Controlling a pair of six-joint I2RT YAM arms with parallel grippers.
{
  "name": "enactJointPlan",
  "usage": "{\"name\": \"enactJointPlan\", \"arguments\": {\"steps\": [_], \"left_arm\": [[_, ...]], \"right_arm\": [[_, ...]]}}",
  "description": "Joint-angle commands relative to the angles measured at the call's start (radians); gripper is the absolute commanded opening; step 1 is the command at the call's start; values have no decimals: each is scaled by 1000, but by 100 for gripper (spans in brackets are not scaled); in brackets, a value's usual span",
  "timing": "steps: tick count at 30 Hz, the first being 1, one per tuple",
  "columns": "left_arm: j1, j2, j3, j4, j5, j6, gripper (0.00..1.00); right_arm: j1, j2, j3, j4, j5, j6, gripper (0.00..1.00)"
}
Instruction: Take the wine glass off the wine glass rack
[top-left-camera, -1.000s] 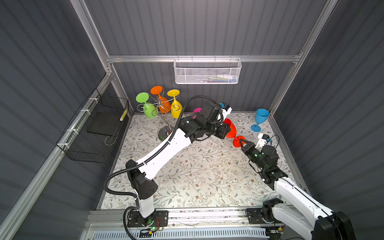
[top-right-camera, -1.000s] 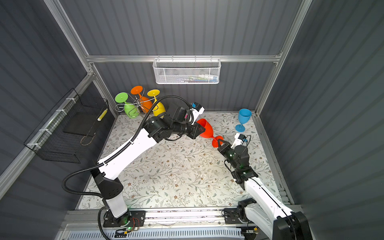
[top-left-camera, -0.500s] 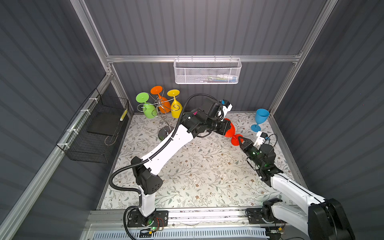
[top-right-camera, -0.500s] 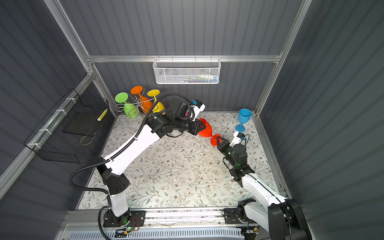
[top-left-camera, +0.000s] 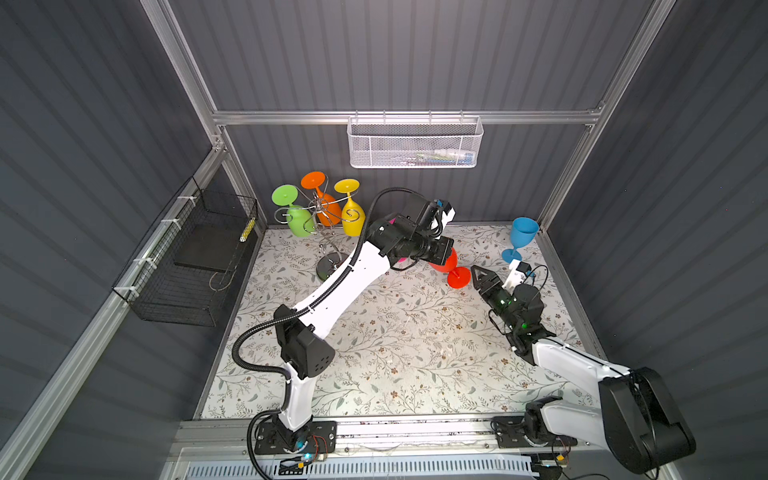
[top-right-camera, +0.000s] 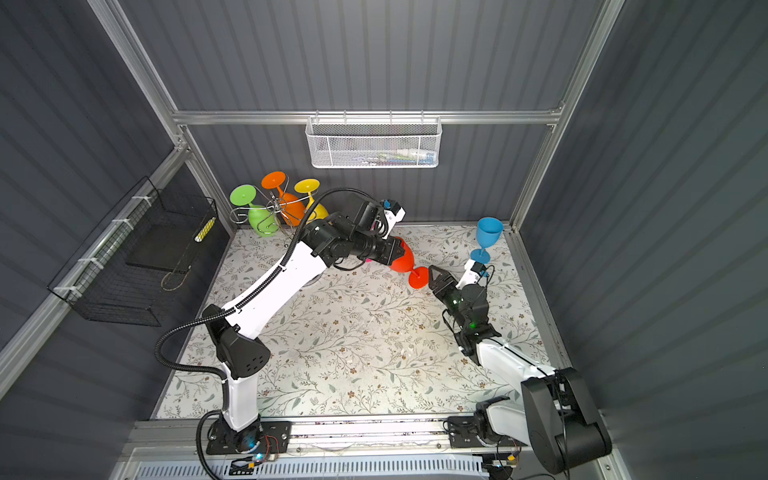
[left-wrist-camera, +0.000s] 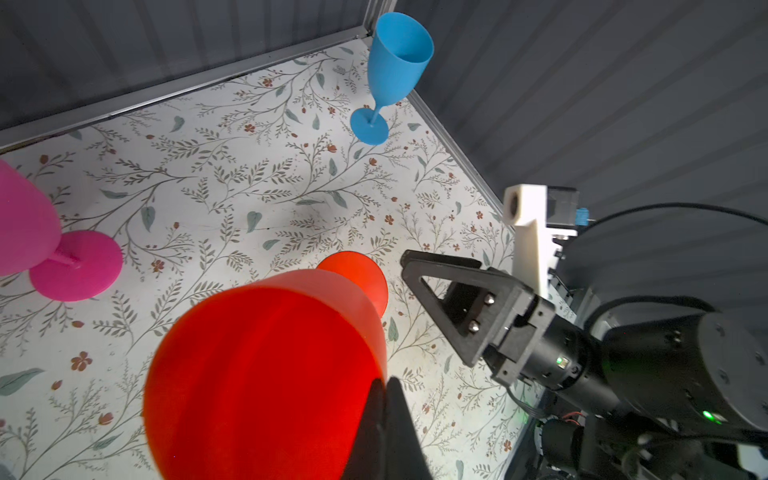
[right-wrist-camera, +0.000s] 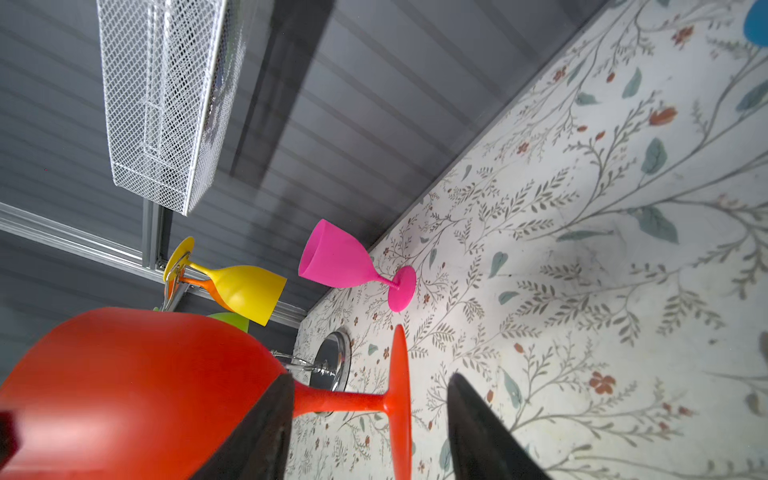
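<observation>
Handing over, by the look of it, above the table (top-left-camera: 415, 353). Standing at back left: wine glass rack (top-left-camera: 320, 204), well apart from the red wine glass (top-right-camera: 405, 262), which is already off its arms and being held nearly sideways, foot pointing toward the right arm. Clamping the bowl's rim: left gripper (top-right-camera: 397, 251), with jaws together on the thin wall. Just clear of the foot: right gripper (right-wrist-camera: 370, 382), with jaws apart and empty, having let go of the glass. Probably calling next for carrying the glass away to the left with the left gripper alone, then setting down upright. Hanging on the walls, out of the way: black wire basket (top-left-camera: 187, 266), white mesh basket (top-left-camera: 415, 145). Hanging upside down on the rack: green glass (top-left-camera: 300, 220), orange glass (top-left-camera: 328, 210), yellow glass (top-left-camera: 353, 218). Standing upright on the table: pink glass (right-wrist-camera: 336, 262) toward the back, and blue glass (top-left-camera: 523, 235) in the back right corner, near the right arm and likeliest to be getting in the way.
</observation>
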Motion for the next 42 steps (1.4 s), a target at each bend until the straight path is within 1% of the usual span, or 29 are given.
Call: {"name": "enactJointPlan", "arguments": {"steps": [1,3,5,8,9,13,17,20,26,37,38,40,42], "left_arm": [[18,26,53,-92,-99,41,0],[30,43,56,-115,-131,55,0],[40,65,70,-155,-189,68,0],[53,117,97,-193,-255,90,0],[57,136,107,-200,-267,96,0],[69,202,132,-211,-324,117,0],[72,287,207,-254,-384,138,0],[80,316,220,-252,-397,148,0],[93,326,217,-233,-418,164,0],[103,345,237,-226,-409,181,0],[103,347,240,-227,-409,181,1],[103,344,237,-218,-405,184,9],[104,335,233,-205,-398,184,14]], "right_arm": [[-10,-32,15,-4,52,-35,65],[-11,-59,22,-42,74,-51,66],[-13,-81,26,-70,88,-65,66],[-13,-95,27,-82,92,-81,67],[-11,-124,29,-88,90,-86,66],[-12,-155,37,-132,83,-109,68],[-12,-169,35,-154,78,-127,69],[-10,-169,34,-153,61,-129,69],[-2,-168,31,-150,51,-138,70],[26,-167,39,-148,48,-160,70],[28,-169,40,-149,47,-162,70],[31,-172,43,-153,46,-168,71],[35,-177,46,-154,46,-174,71]]}}
